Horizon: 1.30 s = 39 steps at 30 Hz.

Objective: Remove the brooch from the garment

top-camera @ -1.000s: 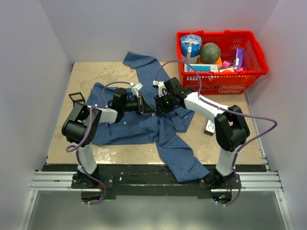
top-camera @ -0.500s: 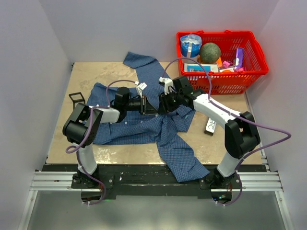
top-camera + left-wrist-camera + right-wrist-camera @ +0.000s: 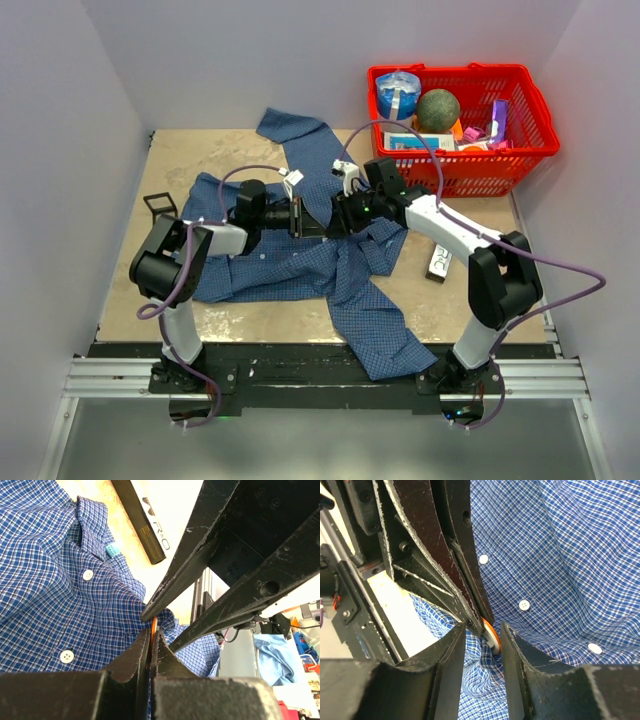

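Note:
The garment (image 3: 290, 265), a blue checked shirt, lies spread over the middle of the table. My two grippers meet over its middle. The left gripper (image 3: 320, 222) is shut on the brooch (image 3: 153, 629); only a thin orange edge shows between its jaws. In the right wrist view the brooch (image 3: 491, 634) is an orange and white disc held at the left fingertips (image 3: 470, 610), with shirt cloth (image 3: 560, 555) puckered up behind it. The right gripper (image 3: 482, 630) is open, one finger on each side of the brooch and the bunched cloth. Its fingers (image 3: 200, 555) cross the left wrist view.
A red basket (image 3: 460, 125) of mixed items stands at the back right. A small black box (image 3: 437, 263) lies right of the shirt, also in the left wrist view (image 3: 142, 522). A black clip-like object (image 3: 158, 205) lies at the left. Walls close in on three sides.
The right arm's elbow has swung to the right and its gripper has shifted slightly right and back. The left gripper has stayed at the same spot on the shirt.

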Motion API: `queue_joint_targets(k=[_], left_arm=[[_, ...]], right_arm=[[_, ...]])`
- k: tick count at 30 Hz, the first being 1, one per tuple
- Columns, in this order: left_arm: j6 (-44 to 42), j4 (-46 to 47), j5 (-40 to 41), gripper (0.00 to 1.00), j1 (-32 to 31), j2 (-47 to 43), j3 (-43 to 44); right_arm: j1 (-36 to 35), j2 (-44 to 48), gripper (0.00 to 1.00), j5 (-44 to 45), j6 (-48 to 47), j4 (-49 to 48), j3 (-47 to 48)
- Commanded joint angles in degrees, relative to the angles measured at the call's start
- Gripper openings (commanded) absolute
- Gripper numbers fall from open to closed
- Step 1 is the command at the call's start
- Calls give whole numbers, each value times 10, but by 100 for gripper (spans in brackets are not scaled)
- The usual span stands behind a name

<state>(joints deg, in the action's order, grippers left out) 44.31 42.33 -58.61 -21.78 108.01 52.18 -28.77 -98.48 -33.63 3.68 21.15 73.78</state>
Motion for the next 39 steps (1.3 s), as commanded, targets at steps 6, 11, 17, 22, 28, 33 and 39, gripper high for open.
queue_joint_targets(k=[6,11,17,22,28,33,39], left_arm=[[25,69,-12,0,14,-3,17],[27,74,-12,0,14,-3,15],[27,74,-11,0,16,-3,13],[26,74,-11,0,17,-1,18],[32,80,-12,0,16,1,20],[42,81,-10,0,16,3,24],[44,81,-8,0,16,4,25]], right_arm=[[3,-16,43,-87,-33,14,10],[10,-15,40,-90,-29,8,8],[29,-21,36,-93,-8,1,5],[38,-25,32,-98,4,-6,7],[37,-32,21,-95,32,-27,6],[36,-42,33,-101,64,-49,7],[33,-45,29,-115,69,-59,11]])
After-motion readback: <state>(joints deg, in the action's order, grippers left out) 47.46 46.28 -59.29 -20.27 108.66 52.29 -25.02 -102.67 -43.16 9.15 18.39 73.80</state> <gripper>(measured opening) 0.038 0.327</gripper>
